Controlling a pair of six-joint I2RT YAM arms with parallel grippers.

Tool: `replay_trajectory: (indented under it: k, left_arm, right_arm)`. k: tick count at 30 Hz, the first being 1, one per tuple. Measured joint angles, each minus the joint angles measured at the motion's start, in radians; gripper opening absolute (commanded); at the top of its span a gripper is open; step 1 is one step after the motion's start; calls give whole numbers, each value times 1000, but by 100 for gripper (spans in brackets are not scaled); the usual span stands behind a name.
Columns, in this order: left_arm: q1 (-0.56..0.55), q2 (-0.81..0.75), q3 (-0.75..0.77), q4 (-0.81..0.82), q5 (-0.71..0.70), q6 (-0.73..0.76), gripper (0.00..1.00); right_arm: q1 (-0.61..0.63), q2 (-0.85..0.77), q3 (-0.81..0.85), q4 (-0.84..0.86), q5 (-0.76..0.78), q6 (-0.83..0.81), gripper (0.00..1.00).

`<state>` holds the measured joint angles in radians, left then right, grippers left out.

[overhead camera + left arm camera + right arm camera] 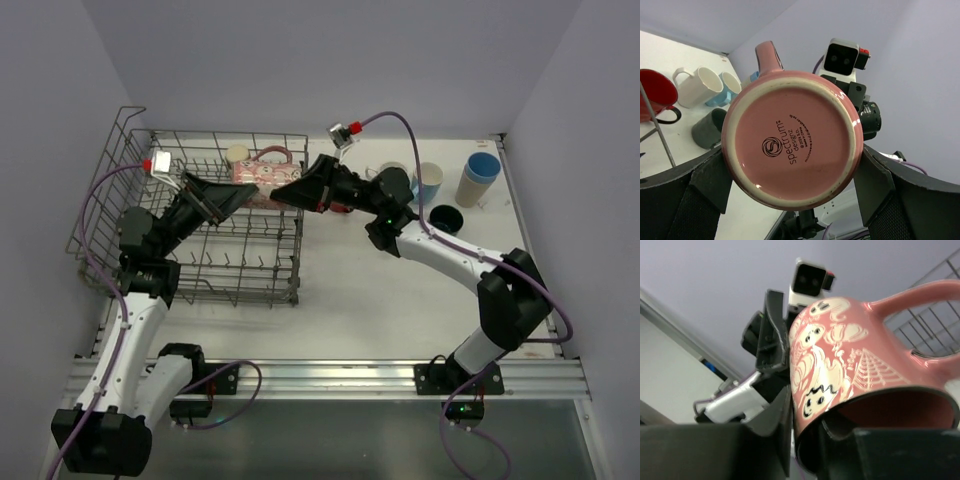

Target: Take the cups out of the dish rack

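Black fingers (710, 185) of the left gripper (792, 186) clasp the pink mug (792, 145) on both sides of its body. Its printed underside faces that wrist camera and its handle points to 12 o'clock. From the other side, the right gripper (807, 432) is pinched on the mug's rim, one finger against the patterned outer wall and the other inside the mouth. So the mug lies on its side between the two, handle up.

From overhead, the mug (262, 170) hangs over the far right corner of the dish rack (110, 190), held above the wires. The left gripper (248, 192) comes at it from 8 o'clock and the right gripper (283, 190) from 3 o'clock. The rack fills the table (350, 300) from 9 to 11 o'clock. A cream cup (237, 153) stands in its far row, just beside the mug at 11 o'clock.

Out on the table, at 1 to 2 o'clock, stand a red mug (337, 207), half hidden by the right arm, a white mug (395, 170), a light blue cup (432, 182), a dark cup (445, 217) and a tall tumbler (478, 178).
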<state>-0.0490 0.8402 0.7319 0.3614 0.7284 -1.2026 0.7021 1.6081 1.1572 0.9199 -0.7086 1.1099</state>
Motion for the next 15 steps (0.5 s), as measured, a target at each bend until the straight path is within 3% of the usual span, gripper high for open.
replay_trajectory:
  k: [1, 3, 4, 5, 8, 10, 15]
  left_arm:
    - [-11, 1, -1, 2, -12, -4, 30]
    - [-32, 4, -1, 15, -32, -26, 52]
    - [-39, 4, -1, 19, -37, -26, 60]
    - [-45, 4, -1, 19, -44, -24, 75]
    - [-62, 2, 18, -25, -45, 7, 94]
    - [-77, -1, 56, -98, -43, 59, 100]
    - [-110, -24, 142, -277, -53, 247, 100]
  right_arm:
    - [0, 3, 0, 16, -2, 15, 8]
    - [-4, 2, 0, 46, -14, 36, 0]
    - [-5, -2, 0, 48, -16, 37, 0]
    - [-6, -9, -3, 46, -16, 33, 0]
    - [-7, -58, -40, 3, 3, -2, 0]
    - [-8, -114, -69, -58, 22, -43, 0]
    - [0, -283, -92, -319, 69, -231, 0]
